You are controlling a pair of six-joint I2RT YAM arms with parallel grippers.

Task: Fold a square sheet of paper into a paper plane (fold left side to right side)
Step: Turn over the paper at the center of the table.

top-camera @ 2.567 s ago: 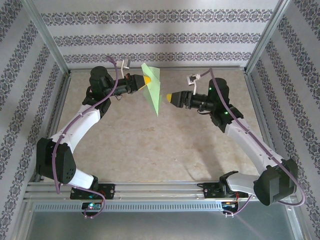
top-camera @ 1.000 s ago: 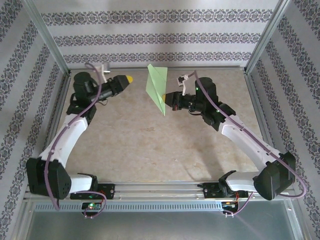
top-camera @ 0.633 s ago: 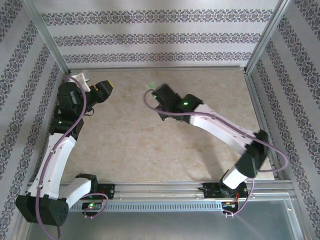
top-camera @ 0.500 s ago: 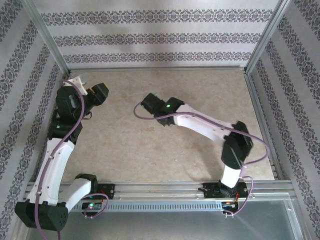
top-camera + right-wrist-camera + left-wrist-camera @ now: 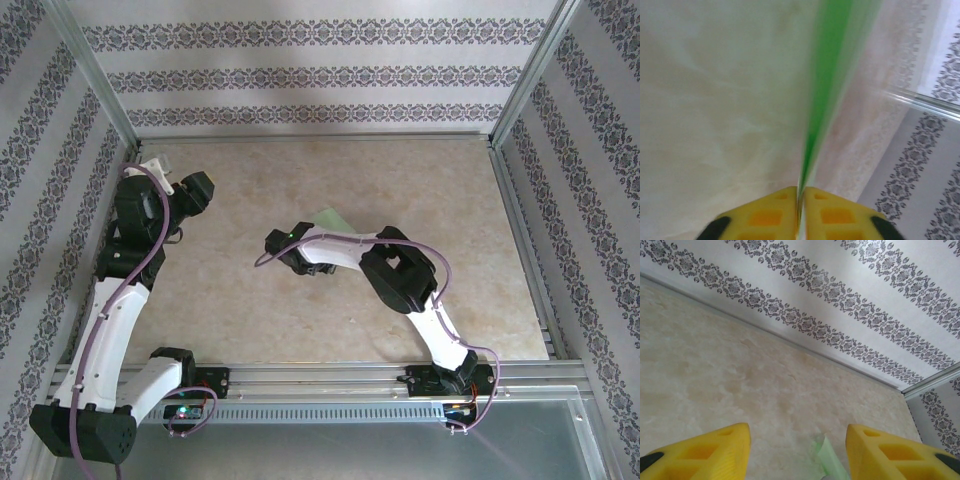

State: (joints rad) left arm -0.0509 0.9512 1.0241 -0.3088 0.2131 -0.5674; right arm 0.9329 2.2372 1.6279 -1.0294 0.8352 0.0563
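**Plane brought to mid-table**
The narrow, light green folded paper plane (image 5: 827,65) has been swung from the far side to the beige table's (image 5: 250,310) middle, pinched in the near-closed right gripper (image 5: 800,192). The left gripper (image 5: 797,432), withdrawn, is held apart, empty. Release is judged next.

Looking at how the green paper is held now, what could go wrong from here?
1. The right claw pinches the paper plane only at its edge, and the paper looks streaked there; it might slip out.
2. The left claw is open and apart from the paper, so nothing would catch it.
3. From above, the right arm bends tightly over the paper and might crumple it against the table.
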